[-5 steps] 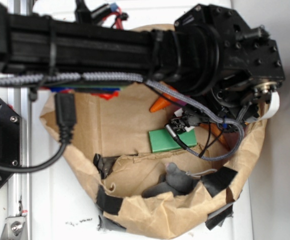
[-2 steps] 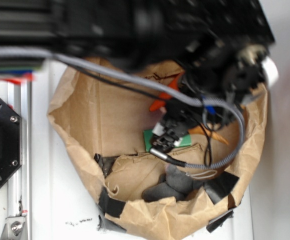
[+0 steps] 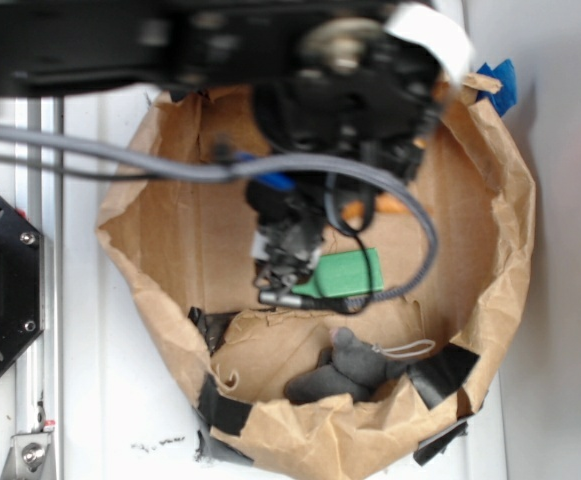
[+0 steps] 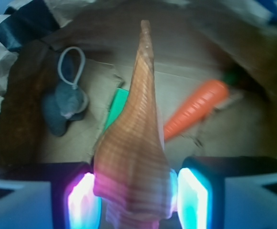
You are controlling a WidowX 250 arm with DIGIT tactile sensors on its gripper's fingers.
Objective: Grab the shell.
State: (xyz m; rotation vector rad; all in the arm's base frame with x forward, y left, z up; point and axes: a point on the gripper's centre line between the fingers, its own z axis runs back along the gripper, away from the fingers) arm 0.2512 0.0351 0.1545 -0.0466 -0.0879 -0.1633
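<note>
The shell [image 4: 133, 138] is tan-orange and ridged, its wide end low in the wrist view and its thin point aimed away. My gripper [image 4: 136, 200] is shut on the wide end, with a glowing pad [image 4: 83, 205] pressed to each side. The shell hangs above the floor of the paper bag. In the exterior view my gripper [image 3: 285, 255] is blurred, over the bag's middle beside the green block [image 3: 345, 272], and the arm hides most of the shell.
An orange carrot [image 4: 195, 109] lies on the bag floor right of the shell's tip. The green block [image 4: 115, 107] and a grey plush toy with a cord loop [image 4: 64, 107] lie to the left. Crumpled brown bag walls [image 3: 500, 250] ring the space.
The arm has swung from the bag's right side toward its middle. The green block now shows on the gripper's right instead of its left.
</note>
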